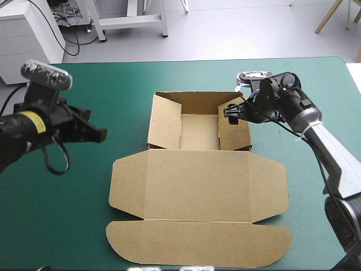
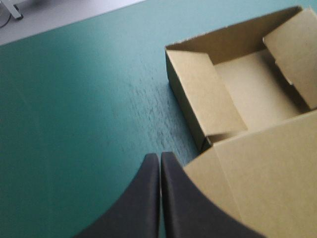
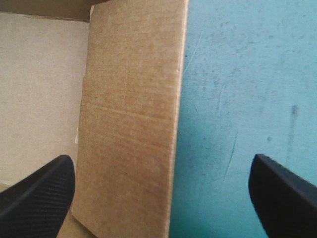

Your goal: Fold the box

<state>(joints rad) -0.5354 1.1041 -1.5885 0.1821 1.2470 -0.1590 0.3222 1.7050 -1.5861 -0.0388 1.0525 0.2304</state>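
1. Closest to the high camera lies the long rounded flap of the box (image 1: 197,186), almost at the near edge of the counter (image 1: 56,220).
2. By count: one box; two end effectors, the left end effector (image 1: 100,135) and the right end effector (image 1: 230,112), each with two black fingers (image 2: 143,208).
3. Plain brown board, the box sits in the middle of the teal-green counter. Its far half is an open tray with the far wall and both side walls raised, and the side panels lean inward. Its near half is the lid, lying flat, with a small wing on each side.
4. Over bare counter to the left of the box, the left end effector is clear of the board, its fingers pressed together on nothing.
5. At the tray's right wall, the right end effector has its fingers spread wide, one over the tray's inside and one over the counter outside. The wall stands between them, and contact cannot be judged.
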